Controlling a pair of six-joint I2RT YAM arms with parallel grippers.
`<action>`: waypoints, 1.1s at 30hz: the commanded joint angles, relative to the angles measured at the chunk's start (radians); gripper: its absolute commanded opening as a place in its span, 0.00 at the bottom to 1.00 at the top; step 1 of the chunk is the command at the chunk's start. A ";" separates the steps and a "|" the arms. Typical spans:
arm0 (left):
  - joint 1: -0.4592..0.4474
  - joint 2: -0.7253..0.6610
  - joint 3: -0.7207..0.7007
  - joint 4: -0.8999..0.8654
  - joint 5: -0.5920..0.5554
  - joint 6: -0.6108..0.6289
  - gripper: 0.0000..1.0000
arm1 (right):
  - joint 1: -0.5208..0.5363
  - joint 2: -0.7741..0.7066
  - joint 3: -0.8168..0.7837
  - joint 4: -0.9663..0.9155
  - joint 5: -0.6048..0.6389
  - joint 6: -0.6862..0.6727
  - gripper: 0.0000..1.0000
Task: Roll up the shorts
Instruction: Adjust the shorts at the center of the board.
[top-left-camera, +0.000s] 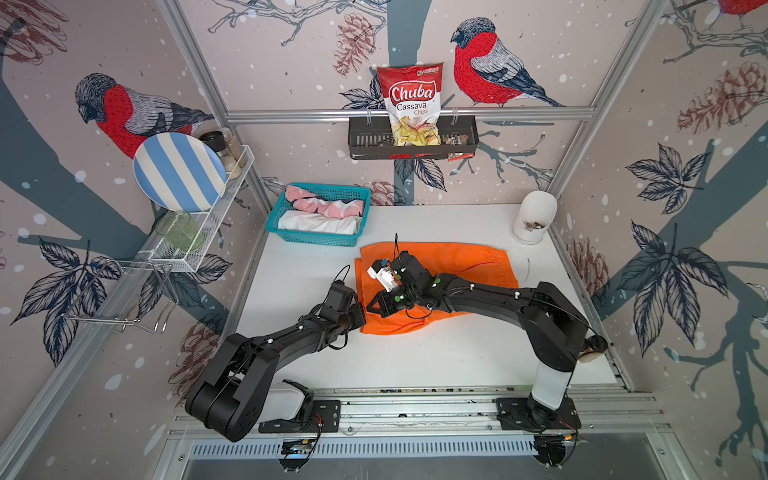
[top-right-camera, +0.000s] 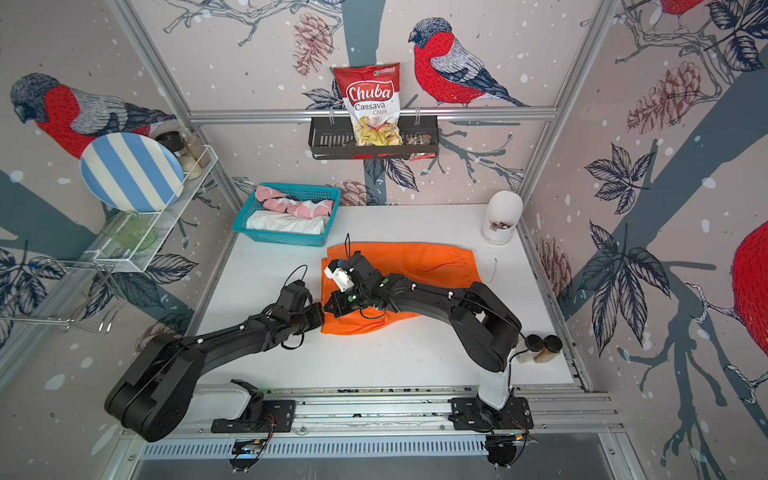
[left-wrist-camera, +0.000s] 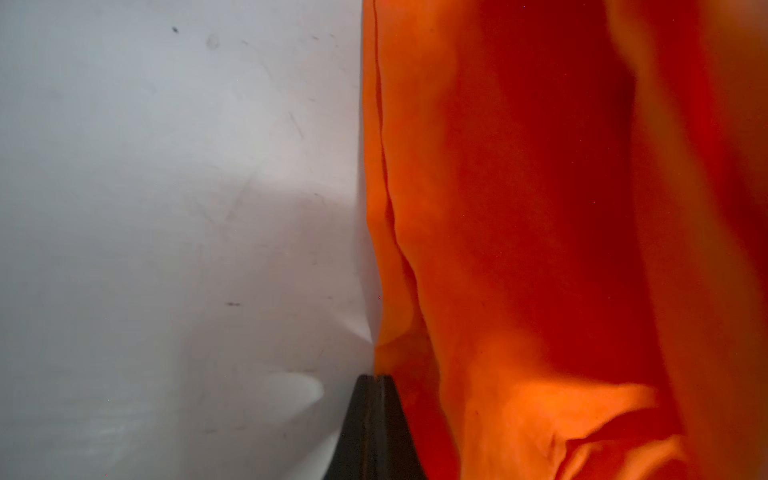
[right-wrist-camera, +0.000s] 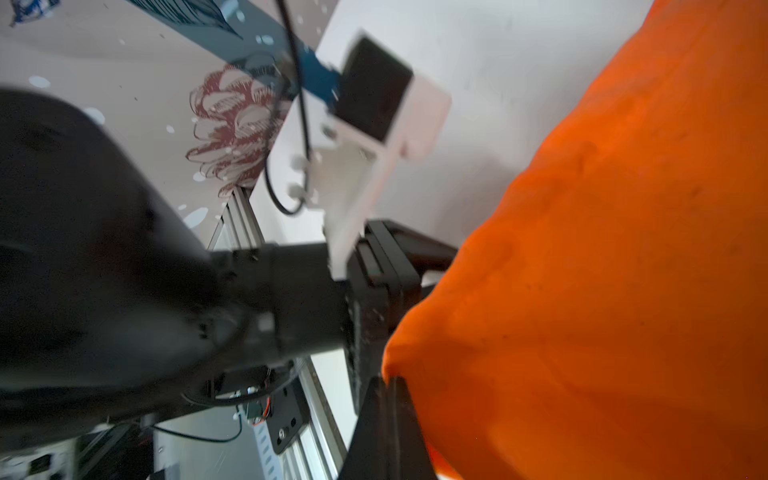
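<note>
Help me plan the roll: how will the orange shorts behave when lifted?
Probably floppy: the orange shorts sag in folds from the shut right end effector. Likely light, as a fingertip pinch lifts them. Pushed, they would probably bunch, given their wrinkles.

At the back left of the white table (top-left-camera: 415, 365), a teal plastic basket (top-left-camera: 314, 240); in the back right corner, upright, a white rounded container (top-left-camera: 537, 216); near the front right corner, two dark-lidded spice jars (top-right-camera: 542, 347) side by side. On the back wall rail, a black slotted shelf (top-left-camera: 370, 143) with a red-and-white Chuba Cassava Chips bag (top-left-camera: 410, 97) upright in it and a small packet (top-left-camera: 457, 140) beside the bag. On the left wall, a white wire rack (top-left-camera: 218, 222) with a blue-and-white striped plate (top-left-camera: 178, 172) on edge, jars (top-left-camera: 226, 151) behind it and a green glass (top-left-camera: 180, 232) in front; all around, wallpaper (top-left-camera: 490, 70) of red-breasted birds and pinecones.
</note>
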 joint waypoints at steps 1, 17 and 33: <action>0.010 -0.005 -0.004 -0.085 -0.026 0.002 0.00 | 0.015 0.066 -0.044 0.105 -0.113 0.052 0.00; 0.216 0.033 0.328 -0.242 0.063 0.152 0.28 | 0.006 -0.058 -0.377 0.090 -0.088 0.055 0.00; 0.215 0.478 0.562 -0.086 0.274 0.180 0.40 | -0.026 -0.144 -0.507 0.065 -0.060 0.046 0.00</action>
